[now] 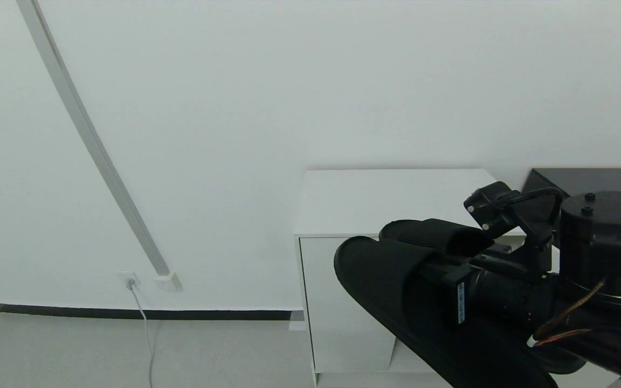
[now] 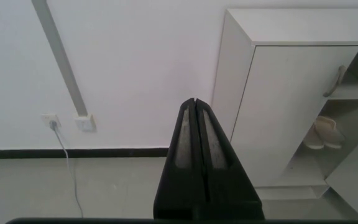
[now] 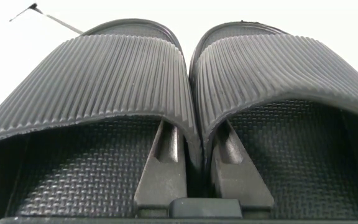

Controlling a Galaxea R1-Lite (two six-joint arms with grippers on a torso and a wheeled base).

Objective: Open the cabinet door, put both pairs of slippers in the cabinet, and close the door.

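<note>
L gripper point(image 2: 194, 107): fingers pressed together, empty. White cabinet point(image 2: 291, 25) stands open w/ pale slippers point(image 2: 325, 132) on a shelf, so 1st pair looks done. R gripper point(image 3: 194, 134) pinches black slippers point(image 1: 391, 269) by inner walls, in front of cabinet. Left to do: stow them, shut door.

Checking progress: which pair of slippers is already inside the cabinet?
The pale pair, sitting in the cabinet below its shelf. The black pair is outside it, clamped in the right gripper.

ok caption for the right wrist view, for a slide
Right gripper holding a pair of black ribbed slippers side by side, fingers clamped on their inner edges.
</note>
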